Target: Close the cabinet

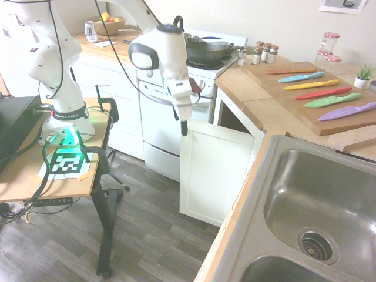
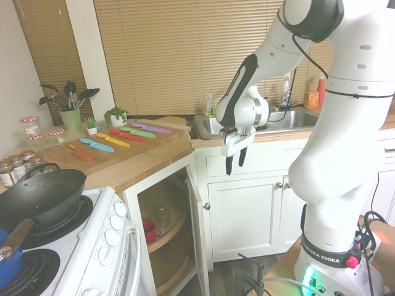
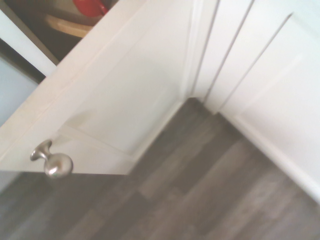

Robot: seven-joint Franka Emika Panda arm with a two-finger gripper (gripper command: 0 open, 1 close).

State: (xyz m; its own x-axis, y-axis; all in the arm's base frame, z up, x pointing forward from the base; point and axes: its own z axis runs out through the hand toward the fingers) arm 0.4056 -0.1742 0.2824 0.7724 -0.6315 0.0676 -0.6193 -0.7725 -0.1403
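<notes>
The cabinet is a white base unit under a wooden countertop, beside the oven. Its recessed-panel door stands swung wide out into the room. The second exterior view shows the door nearly edge-on with its round silver knob, and shelves and a red mug inside. My gripper points down just above the door's top outer corner, not touching it. Its fingers are open and hold nothing. In the wrist view the door and knob lie just below.
A white oven with a dark wok stands beside the cabinet. Coloured knives lie on a cutting board, next to a steel sink. More white cabinets adjoin the door's far side. The floor is grey wood.
</notes>
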